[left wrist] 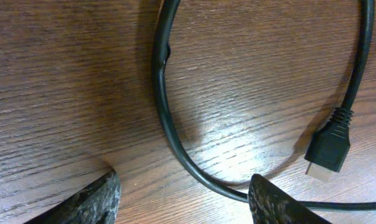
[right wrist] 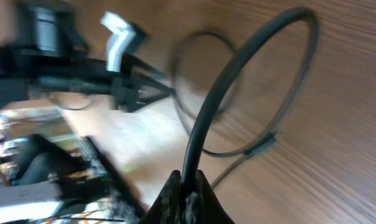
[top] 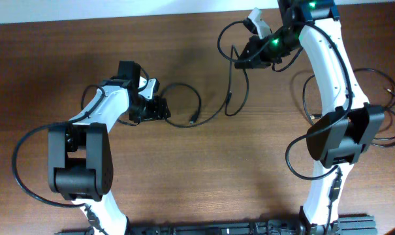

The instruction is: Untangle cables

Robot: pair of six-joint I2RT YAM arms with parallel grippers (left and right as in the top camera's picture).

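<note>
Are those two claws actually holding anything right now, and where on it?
The right pincer pinches a thin black flexible cable somewhere along its cord, which arches up from the grip. The left pincer is open, holding nothing.

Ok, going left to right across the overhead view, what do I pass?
Left arm's black elbow housing → left gripper, open → cable loop lying flat → right gripper, shut on the same cable → right arm's black elbow housing.

Smooth, slightly glossy black plastic cable (left wrist: pixel 165 112), wood-grain table (left wrist: pixel 63 93) with soft sheen
</note>
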